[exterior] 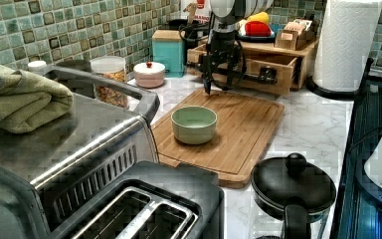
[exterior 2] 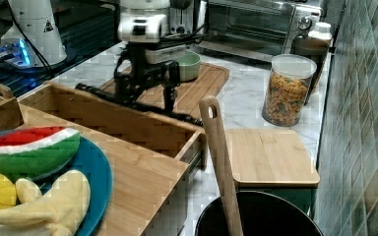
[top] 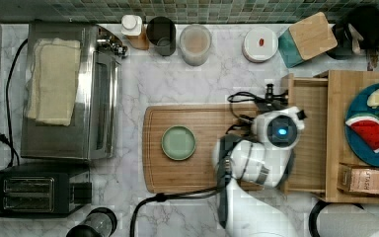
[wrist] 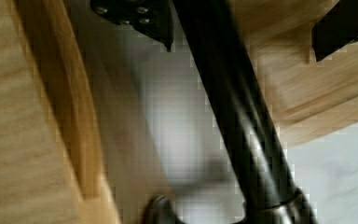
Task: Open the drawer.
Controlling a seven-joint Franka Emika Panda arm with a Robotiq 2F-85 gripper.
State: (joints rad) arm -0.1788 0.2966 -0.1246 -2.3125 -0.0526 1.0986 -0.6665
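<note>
**Operator:** Drawer [exterior 2: 113, 118] sits pulled out of the bamboo stand [top: 360, 133], its shallow tray interior showing. In the top view it juts from the stand's left side toward the cutting board [top: 197, 148].

**Second:** Where's your gripper?

**Operator:** Gripper [exterior 2: 146, 101] hangs straight down over the drawer front. In the right view I see one finger [exterior 2: 170, 88] on each side of the dark bar handle [exterior 2: 177, 115]. From the wrist view the bar [wrist: 242, 126] runs between the two fingertips with a gap on either side, so the jaws stand apart, around the handle and not clamped on it.

**Second:** Touching it?

**Operator:** I cannot tell whether either pad touches the bar.

**Second:** What else is close?

**Operator:** A green bowl [top: 178, 142] sits on the cutting board, well apart from the gripper. In the top view's left I have a toaster oven [top: 69, 94] with a folded towel [top: 54, 81] on top, and a black toaster [top: 34, 190] just beside it. On the stand, a blue plate [exterior 2: 96, 182] holds a toy watermelon slice [exterior 2: 29, 147]. A jar of pasta [exterior 2: 285, 91] stands by the tiled wall.
</note>
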